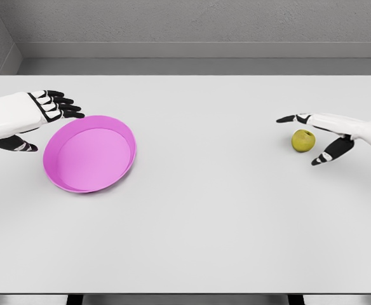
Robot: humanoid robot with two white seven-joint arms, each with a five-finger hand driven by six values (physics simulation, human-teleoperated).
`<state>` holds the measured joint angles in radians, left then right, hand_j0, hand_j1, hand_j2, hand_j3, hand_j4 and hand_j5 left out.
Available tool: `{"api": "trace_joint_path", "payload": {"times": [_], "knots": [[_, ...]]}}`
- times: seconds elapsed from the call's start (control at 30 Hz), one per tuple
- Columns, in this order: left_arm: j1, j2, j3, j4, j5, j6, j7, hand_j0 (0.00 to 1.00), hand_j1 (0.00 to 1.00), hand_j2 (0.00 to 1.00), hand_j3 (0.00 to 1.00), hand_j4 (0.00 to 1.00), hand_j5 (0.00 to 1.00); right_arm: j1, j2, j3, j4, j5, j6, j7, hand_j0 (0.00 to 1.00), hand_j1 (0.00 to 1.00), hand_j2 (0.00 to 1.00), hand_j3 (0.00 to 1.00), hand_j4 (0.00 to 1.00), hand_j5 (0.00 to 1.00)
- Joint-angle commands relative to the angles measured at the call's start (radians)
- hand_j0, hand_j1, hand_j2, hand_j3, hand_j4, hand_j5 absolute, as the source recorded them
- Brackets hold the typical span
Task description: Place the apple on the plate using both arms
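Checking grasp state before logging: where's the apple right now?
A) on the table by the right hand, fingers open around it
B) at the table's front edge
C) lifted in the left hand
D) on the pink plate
A: the apple sits on the white table between the spread fingers of the right hand, not yet grasped; the pink plate by the left hand holds nothing.

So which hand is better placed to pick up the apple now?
The right hand: its open fingers already surround the apple. The left hand is far away, open beside the pink plate.
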<state>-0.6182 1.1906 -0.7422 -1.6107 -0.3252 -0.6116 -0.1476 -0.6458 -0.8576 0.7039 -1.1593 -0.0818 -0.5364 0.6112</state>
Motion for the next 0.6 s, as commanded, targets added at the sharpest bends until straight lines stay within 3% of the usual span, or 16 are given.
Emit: {"api": "trace_joint_path", "payload": {"times": [0.0,0.57], "knots": [[0.000,0.001,0.001,0.000,0.006,0.001,0.000,1.00,1.00,1.00,1.00,1.00,1.00,0.000,0.018,-0.001,0.020,0.004,0.001,0.000,1.00,1.00,1.00,1.00,1.00,1.00],[0.000,0.001,0.003,0.000,0.006,0.001,0.000,1.00,1.00,1.00,1.00,1.00,1.00,-0.017,0.066,-0.001,0.115,0.042,0.001,0.000,1.00,1.00,1.00,1.00,1.00,1.00]]}}
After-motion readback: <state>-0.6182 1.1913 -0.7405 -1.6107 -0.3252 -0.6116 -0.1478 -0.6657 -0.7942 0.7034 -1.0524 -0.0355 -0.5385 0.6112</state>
